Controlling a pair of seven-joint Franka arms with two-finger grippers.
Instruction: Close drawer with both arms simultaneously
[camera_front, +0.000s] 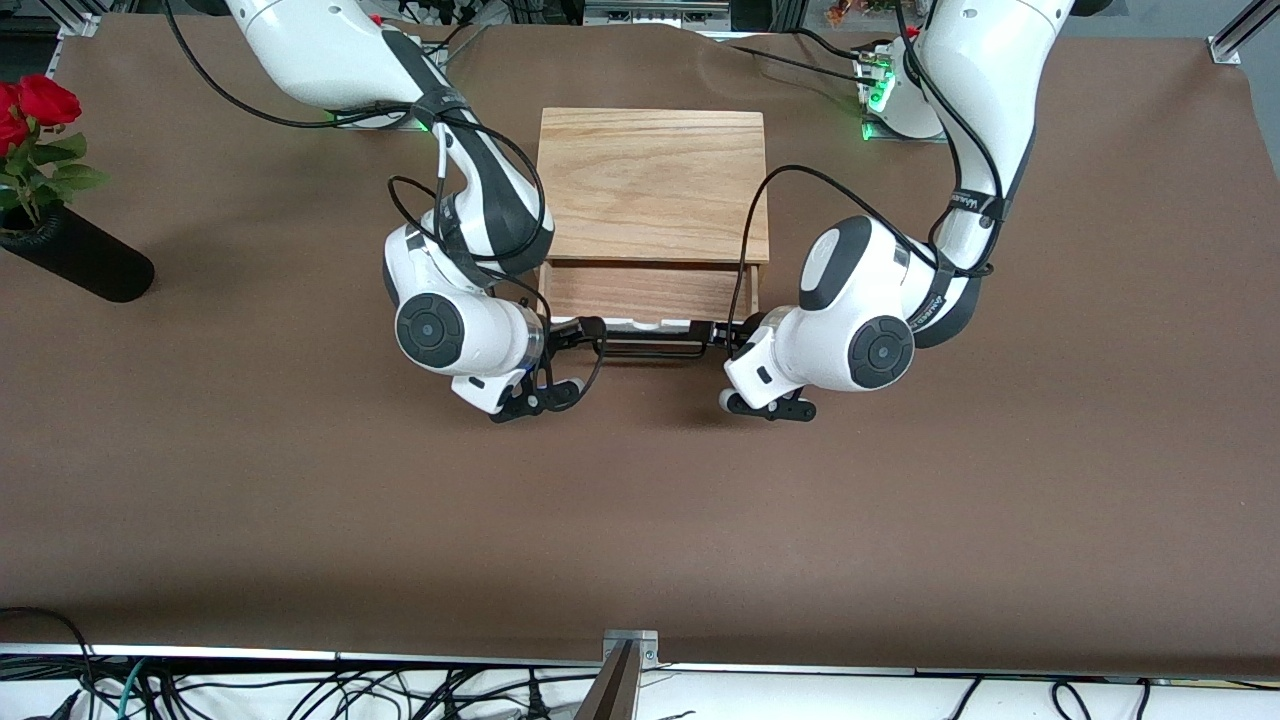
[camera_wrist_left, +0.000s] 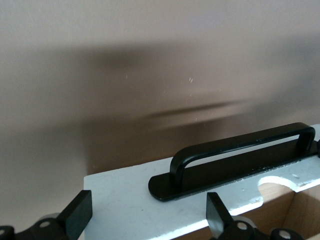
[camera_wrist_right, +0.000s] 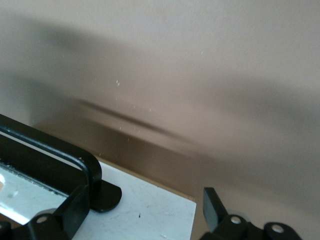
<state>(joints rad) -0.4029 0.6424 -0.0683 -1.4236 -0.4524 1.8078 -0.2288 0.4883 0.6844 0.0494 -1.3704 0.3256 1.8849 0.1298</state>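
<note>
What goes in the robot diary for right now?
drawer: partly open | left gripper: open, at front panel | right gripper: open, at front panel

Left gripper (camera_front: 728, 335) and right gripper (camera_front: 590, 330) held low, wrists level; jaws spread apart.

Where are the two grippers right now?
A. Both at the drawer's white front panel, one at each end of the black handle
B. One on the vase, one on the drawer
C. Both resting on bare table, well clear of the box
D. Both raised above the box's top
A: the left gripper and right gripper sit at either end of the handle on the part-open drawer, jaws open.
</note>
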